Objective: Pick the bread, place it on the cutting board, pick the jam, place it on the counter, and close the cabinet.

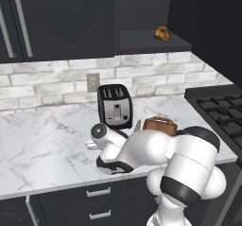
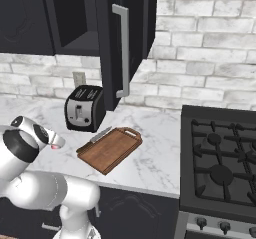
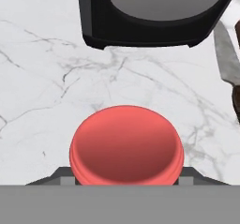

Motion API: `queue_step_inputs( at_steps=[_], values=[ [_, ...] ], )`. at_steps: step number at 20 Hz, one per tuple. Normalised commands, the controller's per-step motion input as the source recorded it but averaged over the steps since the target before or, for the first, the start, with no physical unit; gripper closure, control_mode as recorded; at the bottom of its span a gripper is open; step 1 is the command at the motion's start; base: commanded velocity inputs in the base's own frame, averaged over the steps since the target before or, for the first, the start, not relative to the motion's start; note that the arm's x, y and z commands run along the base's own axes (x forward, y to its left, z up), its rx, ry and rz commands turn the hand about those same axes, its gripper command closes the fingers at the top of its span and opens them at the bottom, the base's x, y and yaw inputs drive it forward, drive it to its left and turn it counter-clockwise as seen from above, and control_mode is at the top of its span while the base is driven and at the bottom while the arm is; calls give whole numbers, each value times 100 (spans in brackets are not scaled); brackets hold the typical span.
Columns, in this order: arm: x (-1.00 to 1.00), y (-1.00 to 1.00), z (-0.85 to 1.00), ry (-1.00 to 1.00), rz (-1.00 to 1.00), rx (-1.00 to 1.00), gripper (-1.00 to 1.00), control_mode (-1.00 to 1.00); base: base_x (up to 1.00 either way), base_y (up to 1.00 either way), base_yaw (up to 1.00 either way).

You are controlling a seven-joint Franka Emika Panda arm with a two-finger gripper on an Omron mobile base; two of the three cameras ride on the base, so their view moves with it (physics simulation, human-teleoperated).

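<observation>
The red jam [image 3: 126, 145] sits between my gripper's [image 3: 125, 177] fingers, seen lid-on from above, low over the white marble counter [image 3: 42, 78] in front of the toaster. In the right base view the jam [image 2: 54, 146] is a small pink spot at my hand. The golden-brown bread [image 1: 162, 33] lies on the shelf of the open cabinet [image 1: 151, 43]. The cabinet's door [image 2: 122, 53] stands swung out. The reddish-brown cutting board [image 2: 110, 149] lies on the counter, right of the toaster, and shows behind my arm as well [image 1: 160, 125].
A black-and-silver toaster [image 1: 115, 105] stands against the brick wall, just beyond the jam. A knife [image 2: 100, 134] lies along the board's left edge. A black gas stove [image 2: 220, 158] borders the counter on the right. Dark drawers [image 1: 99, 204] run below.
</observation>
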Motion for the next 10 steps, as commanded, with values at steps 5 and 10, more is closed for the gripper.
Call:
queue_step_inputs(
  at_steps=[5,10],
  values=[
    [0,0,-7,0,0,0,100,-100,0,0,0],
    [0,0,-11,2,0,0,100,-100,0,0,0]
  ],
)
